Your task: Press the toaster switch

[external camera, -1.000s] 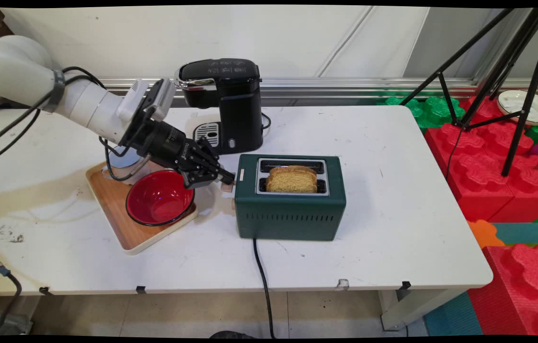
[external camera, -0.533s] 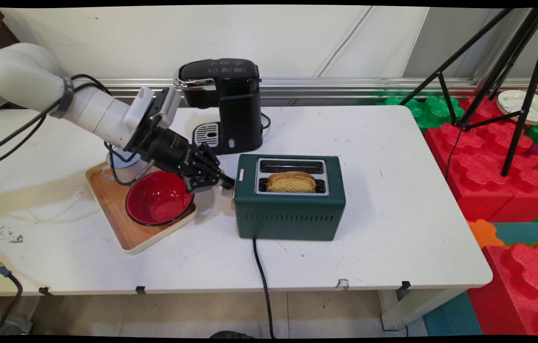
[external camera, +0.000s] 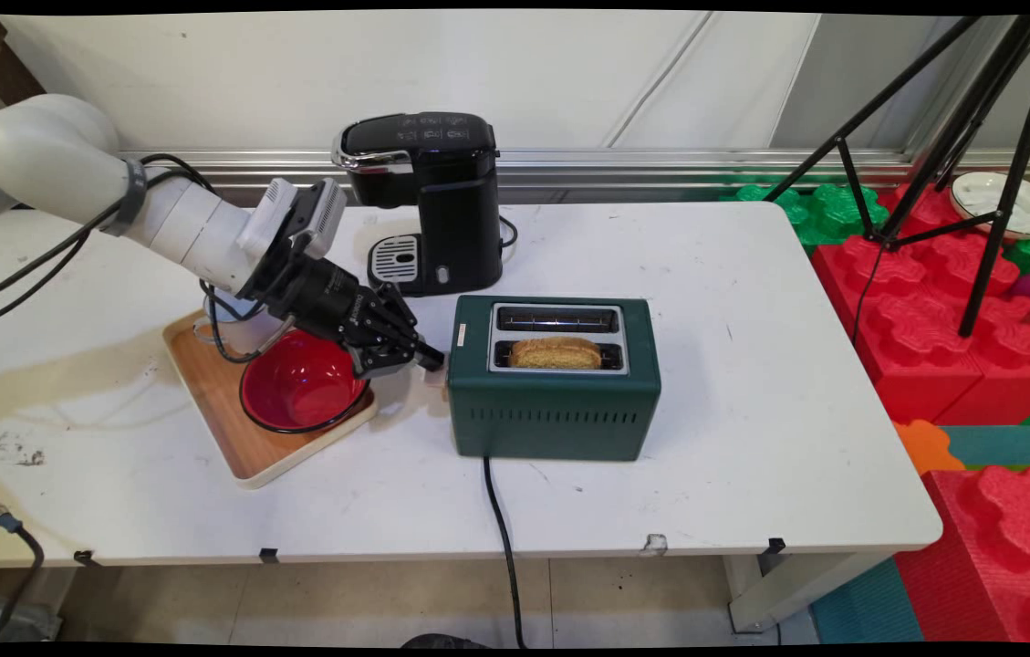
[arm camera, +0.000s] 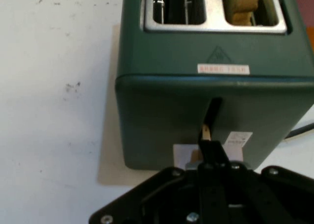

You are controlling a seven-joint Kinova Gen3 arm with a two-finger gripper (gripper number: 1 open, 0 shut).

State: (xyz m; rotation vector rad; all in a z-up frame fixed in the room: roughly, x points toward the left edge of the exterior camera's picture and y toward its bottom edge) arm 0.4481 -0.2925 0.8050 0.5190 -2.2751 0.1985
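Toaster (external camera: pixel 556 379) lever pressed by the claw (arm camera: pixel 210 148)

Toaster stands mid-counter (external camera: pixel 752 438), looking heavy and stiff; its lever (arm camera: pixel 206 131) at the left end is the place to hold, and the claw, fingers together, rests on it; bread (external camera: pixel 556 352) sits low in the near slot.

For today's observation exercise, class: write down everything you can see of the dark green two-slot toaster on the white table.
The dark green two-slot toaster is a boxy metal-looking appliance with a silver top plate, vent slits along its near side and a black cord running off the table's front. It stands upright near the table's middle. A slice of brown bread sits low in the nearer slot; the farther slot is empty. The black gripper, fingers shut, presses on the lever in the slot on its left end.
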